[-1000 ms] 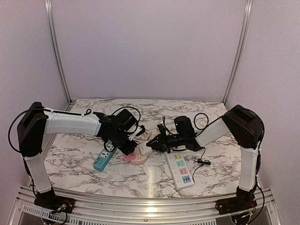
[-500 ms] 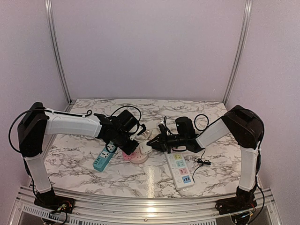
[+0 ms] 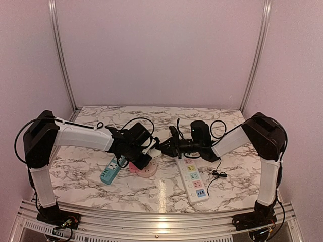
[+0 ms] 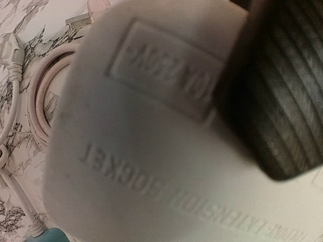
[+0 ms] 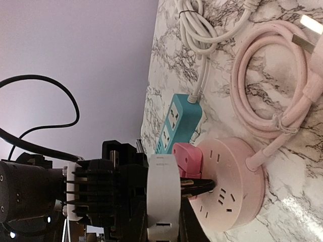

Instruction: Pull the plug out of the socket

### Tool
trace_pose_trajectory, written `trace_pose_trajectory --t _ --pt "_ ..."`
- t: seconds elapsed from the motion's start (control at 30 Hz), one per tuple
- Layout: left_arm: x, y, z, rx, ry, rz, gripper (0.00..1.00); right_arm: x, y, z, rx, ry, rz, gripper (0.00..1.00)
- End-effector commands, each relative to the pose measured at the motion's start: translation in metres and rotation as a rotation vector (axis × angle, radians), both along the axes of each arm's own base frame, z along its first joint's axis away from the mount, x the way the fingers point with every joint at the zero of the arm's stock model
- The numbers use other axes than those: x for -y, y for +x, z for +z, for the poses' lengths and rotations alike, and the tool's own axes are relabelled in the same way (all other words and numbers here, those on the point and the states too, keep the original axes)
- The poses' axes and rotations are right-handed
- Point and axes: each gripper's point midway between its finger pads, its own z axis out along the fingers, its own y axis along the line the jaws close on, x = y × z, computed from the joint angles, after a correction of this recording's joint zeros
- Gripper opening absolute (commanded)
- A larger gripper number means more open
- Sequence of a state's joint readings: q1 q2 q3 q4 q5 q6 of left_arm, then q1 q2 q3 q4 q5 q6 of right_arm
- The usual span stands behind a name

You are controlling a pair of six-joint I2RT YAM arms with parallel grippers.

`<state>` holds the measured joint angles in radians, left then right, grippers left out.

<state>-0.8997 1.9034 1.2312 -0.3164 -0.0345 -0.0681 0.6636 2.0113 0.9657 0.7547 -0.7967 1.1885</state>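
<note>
We had left jaws shut beside the white plastic extension-socket block (image 3: 156, 151), near the round pink socket hub (image 3: 146, 171); right jaws gripped the block for the pull; plug hidden between.

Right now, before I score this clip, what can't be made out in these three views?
Top external: whether anything is plugged in is too small to see, and both arms' jaws cover the spot.
Left wrist: the white extension socket fills the frame, blurred, hiding everything behind it.
Right wrist: the white piece the right jaws hold is seen only edge-on; the bottom edge cuts it off.
</note>
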Motion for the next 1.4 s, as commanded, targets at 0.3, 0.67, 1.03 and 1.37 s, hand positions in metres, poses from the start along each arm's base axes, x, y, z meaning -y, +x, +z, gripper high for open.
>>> trace_pose_trajectory --t 0.3,0.67,1.03,1.37 --pt "-0.008 -0.012 0.011 -0.112 -0.005 0.01 0.04 0.009 0.006 0.022 0.09 -0.045 -0.021 0.0" --pt "0.008 0.009 0.063 -0.049 -0.135 0.032 0.22 0.038 0.026 0.028 0.133 -0.149 -0.096 0.0" --pt "0.007 0.04 0.125 0.073 -0.335 0.202 0.59 0.103 0.088 0.027 0.242 -0.507 -0.26 0.0" --pt "0.006 0.041 0.157 0.114 -0.429 0.229 0.69 0.174 0.169 0.041 0.415 -1.071 -0.454 0.0"
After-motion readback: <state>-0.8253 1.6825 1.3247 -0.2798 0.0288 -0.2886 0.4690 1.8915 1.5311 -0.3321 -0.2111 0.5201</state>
